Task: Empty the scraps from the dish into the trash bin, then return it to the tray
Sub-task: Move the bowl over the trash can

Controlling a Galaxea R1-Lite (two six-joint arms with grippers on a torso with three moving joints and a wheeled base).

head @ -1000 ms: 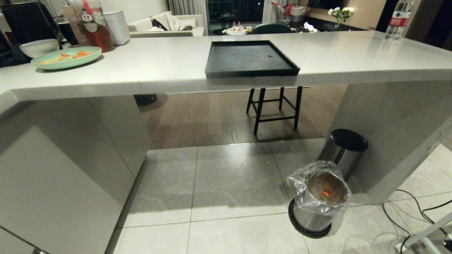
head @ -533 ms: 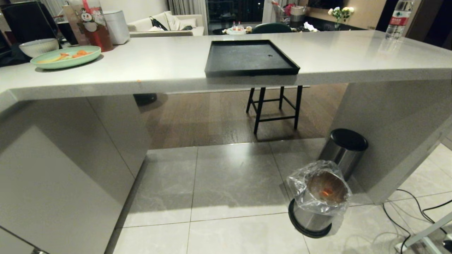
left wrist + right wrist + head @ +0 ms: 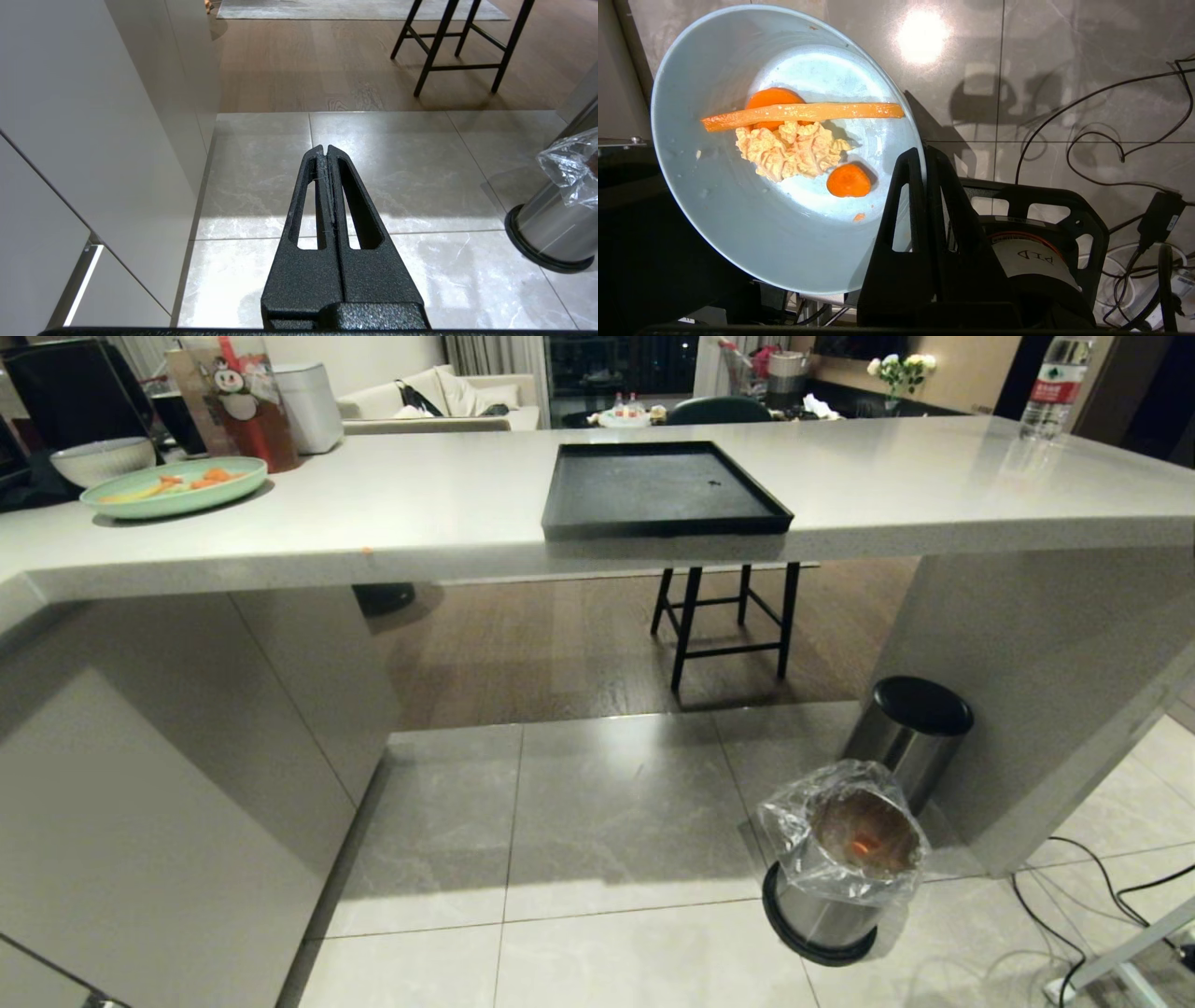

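A long pale counter (image 3: 448,513) runs across the room, with wood flooring behind it and glossy grey tiles (image 3: 607,821) in front. The black tray (image 3: 597,490) sits bare at the counter's near edge, above a black stool (image 3: 724,616) on the far side. At the counter's left end a green plate (image 3: 177,490) carries orange and yellow bits, with a ribbed bowl (image 3: 103,459) just behind it and a tall printed cup (image 3: 238,397) beside it; a water bottle (image 3: 1050,387) stands at the far right. On the tiles near the counter's right support, the trash bin (image 3: 845,859) with its crinkled clear bag shows an orange piece inside, and a black-lidded bin (image 3: 910,733) stands just behind it. Cables trail across the floor at the right. Neither arm appears in the head view. The left gripper (image 3: 327,151) hangs over the tiles with its fingers pressed together, holding nothing. The right gripper (image 3: 922,156) is clamped on the rim of the pale-blue dish (image 3: 738,224), held tilted over the floor, apart from the tray and the bin; the scraps (image 3: 794,140), two carrot slices, an orange strip and a pale crinkly lump, lie inside it. Compared with a second ago, the head view shows nothing on the counter or floor displaced.
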